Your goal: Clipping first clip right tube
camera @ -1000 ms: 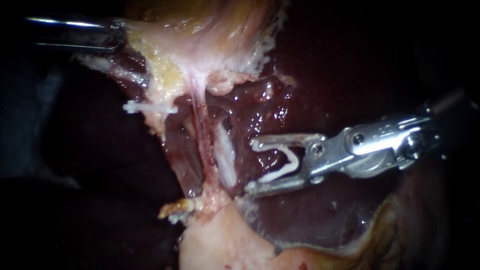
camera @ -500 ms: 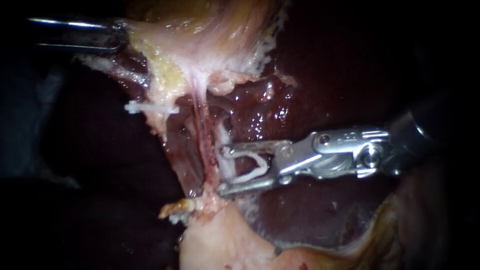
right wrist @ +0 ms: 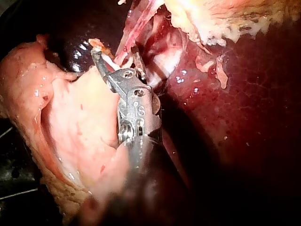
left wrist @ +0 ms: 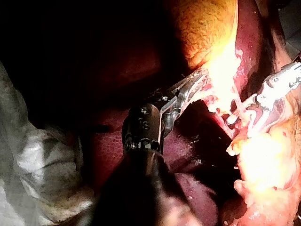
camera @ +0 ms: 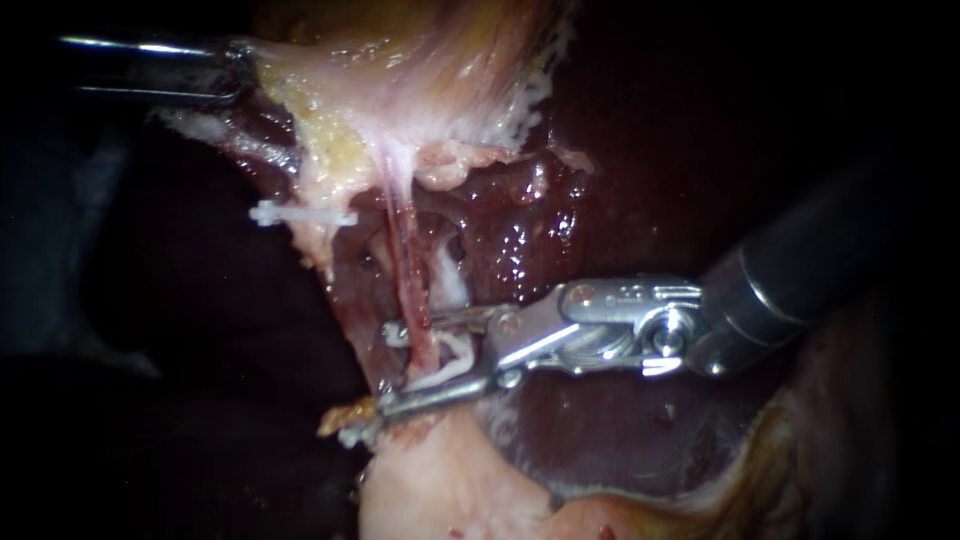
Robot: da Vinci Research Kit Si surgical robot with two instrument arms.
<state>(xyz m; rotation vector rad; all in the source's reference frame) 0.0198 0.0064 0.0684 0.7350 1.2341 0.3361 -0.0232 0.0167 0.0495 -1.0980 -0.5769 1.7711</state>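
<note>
Endoscope first: the right instrument [camera: 385, 368] has its jaws spread wide, cradling a white clip [camera: 445, 365] that is unsqueezed, and the reddish tube [camera: 405, 270] runs down right through the opening. The left instrument [camera: 235, 70] pulls up on pale tissue [camera: 330, 90], stretching the tube taut like wet string. Another clip [camera: 300, 215] sits well apart on the neighbouring strand. The liver [camera: 620, 150] behind is dark, glossy and slick. My call: seat the tube deep in the clip's crook, square across, both tips past it, then squeeze. The left wrist view shows the left instrument [left wrist: 197, 81] clenched on that bright, ragged tissue [left wrist: 221, 70]. The right wrist view has the right instrument [right wrist: 115, 52] straddling the tube [right wrist: 134, 21], with smooth pink tissue [right wrist: 70, 117] just beside its metal hinge.
</note>
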